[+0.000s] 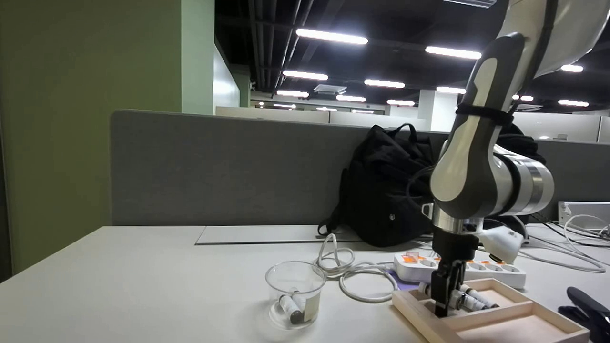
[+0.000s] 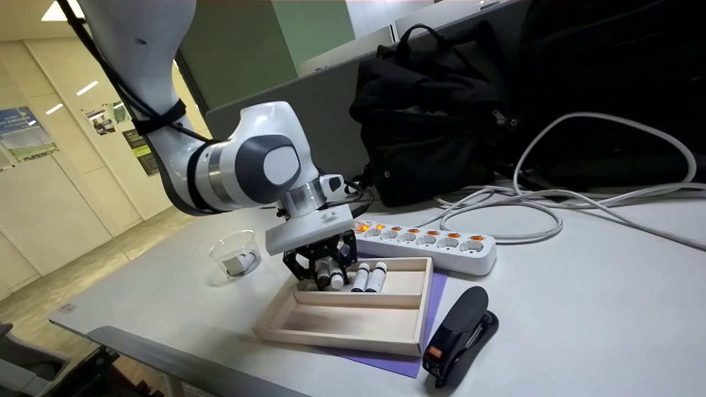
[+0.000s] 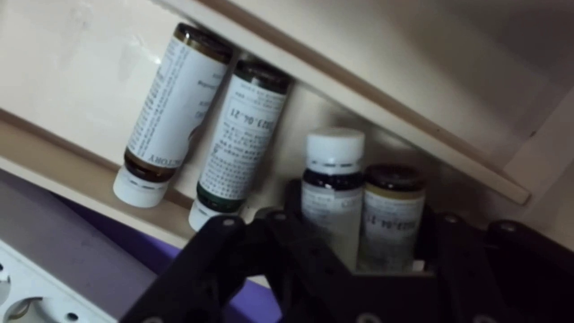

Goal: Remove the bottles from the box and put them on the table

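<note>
The light-wood box [image 2: 342,337] lies on the white table [image 2: 551,325], divided by a low rail. Two white-labelled bottles [image 2: 377,277] [image 2: 361,277] lie side by side in its rear compartment; they also show in the wrist view [image 3: 177,107] [image 3: 244,139]. My gripper [image 2: 332,280] reaches down into the same compartment. In the wrist view its fingers [image 3: 361,224] press snugly on both sides of two more bottles, one with its white cap [image 3: 335,150] showing, the other with its dark base [image 3: 394,177] showing. Their far ends are hidden by the gripper.
A clear cup [image 1: 295,286] with bottles [image 1: 290,309] inside stands beside the box. A white power strip [image 2: 424,245] lies behind the box. A black stapler [image 2: 463,336] lies beside it. Purple paper [image 2: 386,361] shows under the box. Cables and a black backpack [image 2: 430,121] are behind.
</note>
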Controlling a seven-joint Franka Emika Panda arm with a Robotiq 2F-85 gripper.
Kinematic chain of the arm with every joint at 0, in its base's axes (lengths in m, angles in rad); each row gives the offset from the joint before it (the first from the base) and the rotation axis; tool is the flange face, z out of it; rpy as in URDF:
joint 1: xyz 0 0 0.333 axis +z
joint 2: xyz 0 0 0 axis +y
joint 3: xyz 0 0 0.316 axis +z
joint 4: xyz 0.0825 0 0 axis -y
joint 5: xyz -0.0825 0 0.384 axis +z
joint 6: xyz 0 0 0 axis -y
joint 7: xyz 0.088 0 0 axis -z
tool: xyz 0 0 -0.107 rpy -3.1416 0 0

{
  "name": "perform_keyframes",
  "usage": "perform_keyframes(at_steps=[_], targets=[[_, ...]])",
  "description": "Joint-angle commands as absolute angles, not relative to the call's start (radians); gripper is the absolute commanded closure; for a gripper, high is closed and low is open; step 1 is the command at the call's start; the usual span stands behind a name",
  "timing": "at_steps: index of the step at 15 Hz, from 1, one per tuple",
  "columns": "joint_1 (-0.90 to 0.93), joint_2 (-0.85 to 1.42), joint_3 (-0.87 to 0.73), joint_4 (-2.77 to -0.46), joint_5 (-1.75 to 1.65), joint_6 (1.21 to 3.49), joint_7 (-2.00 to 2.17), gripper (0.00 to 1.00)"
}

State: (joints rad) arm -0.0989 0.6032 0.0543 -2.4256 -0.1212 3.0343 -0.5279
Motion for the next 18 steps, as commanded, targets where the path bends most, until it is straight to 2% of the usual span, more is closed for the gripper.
perform_keyframes(at_steps=[1, 4, 11, 18], targets=[[-0.165, 0.616, 0.111, -2.397, -0.145, 2.982, -0.484, 0.79], [-0.253, 0.599, 0.214, -2.370, -0.102, 2.879, -0.514, 0.99], [-0.345, 0.584, 0.431, -2.263, 0.041, 2.738, -0.608, 1.00], [-0.245, 0.698, 0.408, -2.158, 0.093, 2.658, -0.654, 1.00]])
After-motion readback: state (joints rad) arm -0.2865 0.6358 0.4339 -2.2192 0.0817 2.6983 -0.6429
